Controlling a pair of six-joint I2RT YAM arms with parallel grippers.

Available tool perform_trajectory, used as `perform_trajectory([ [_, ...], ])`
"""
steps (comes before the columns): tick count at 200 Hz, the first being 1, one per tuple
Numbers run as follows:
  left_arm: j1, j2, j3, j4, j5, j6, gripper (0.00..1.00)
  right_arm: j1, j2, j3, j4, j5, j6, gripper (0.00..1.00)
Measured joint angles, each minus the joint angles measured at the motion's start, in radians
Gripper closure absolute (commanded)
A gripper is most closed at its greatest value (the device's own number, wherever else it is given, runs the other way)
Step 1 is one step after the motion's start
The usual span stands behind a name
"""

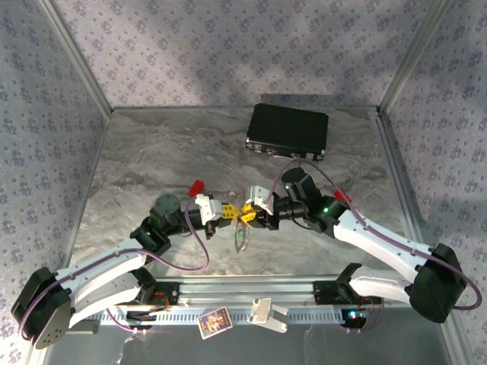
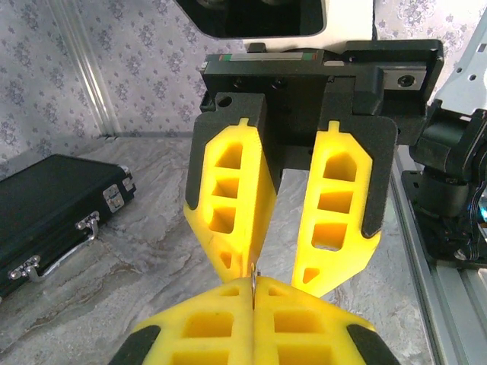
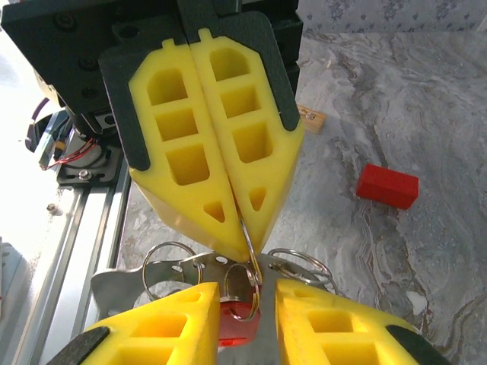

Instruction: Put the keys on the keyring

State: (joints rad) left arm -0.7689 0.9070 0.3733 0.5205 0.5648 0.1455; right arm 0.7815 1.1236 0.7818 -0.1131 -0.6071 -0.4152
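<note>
At the table's (image 1: 152,167) middle, the left hand (image 3: 244,222) pinches the keyring (image 1: 242,239).

The table (image 1: 152,152) is a grey slab veined like marble. Toward its far right corner a black case (image 1: 288,131) lies flat and shut, with its silvery latches and handle on the side facing the near edge. Left of centre a red block (image 1: 196,185) rests on the bare top, well apart from the case. In the right wrist view a small tan chip (image 3: 310,118) lies on the table near the block; what it is cannot be told. Along the near edge runs a metal rail (image 1: 251,293). On the slotted strip just in front of the rail lie a picture card (image 1: 214,322) and, beside it, a white forked piece (image 1: 268,313).
</note>
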Motion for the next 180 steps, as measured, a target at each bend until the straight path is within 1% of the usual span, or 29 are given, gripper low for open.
perform_trajectory([
  [39,-0.006,0.007,0.000,0.001,0.000,0.000,1.00,0.000,0.000,-0.001,0.034,-0.003,0.008,0.76],
  [63,-0.006,0.007,0.000,0.002,0.000,0.000,1.00,0.000,0.000,-0.005,0.043,-0.009,0.016,0.83],
  [81,-0.006,0.013,0.000,0.006,0.000,0.000,1.00,0.000,0.002,-0.006,0.043,-0.014,0.019,0.85],
  [92,-0.006,0.014,0.000,0.006,0.000,0.000,1.00,0.000,0.003,-0.008,0.044,-0.016,0.019,0.88],
  [108,-0.005,0.017,0.000,0.006,-0.002,0.000,1.00,-0.003,0.003,-0.013,0.050,-0.019,0.019,1.00],
  [124,-0.005,0.019,0.000,0.006,-0.006,0.000,1.00,-0.007,0.004,-0.014,0.051,-0.021,0.025,1.00],
  [132,-0.005,0.019,0.000,0.006,-0.010,0.000,0.92,-0.007,0.004,-0.014,0.051,-0.021,0.025,1.00],
  [139,-0.006,0.019,0.000,0.004,-0.014,-0.003,0.80,-0.008,0.004,-0.014,0.051,-0.020,0.023,1.00],
  [145,-0.006,0.019,0.001,0.002,-0.020,-0.004,0.74,-0.009,0.004,-0.014,0.051,-0.019,0.021,1.00],
  [158,-0.003,0.019,0.011,-0.027,-0.042,-0.002,0.72,-0.007,0.004,-0.014,0.033,-0.016,0.006,1.00],
  [180,-0.008,0.019,0.045,-0.115,-0.046,0.021,0.71,-0.011,0.005,-0.008,-0.020,0.002,-0.027,1.00],
])
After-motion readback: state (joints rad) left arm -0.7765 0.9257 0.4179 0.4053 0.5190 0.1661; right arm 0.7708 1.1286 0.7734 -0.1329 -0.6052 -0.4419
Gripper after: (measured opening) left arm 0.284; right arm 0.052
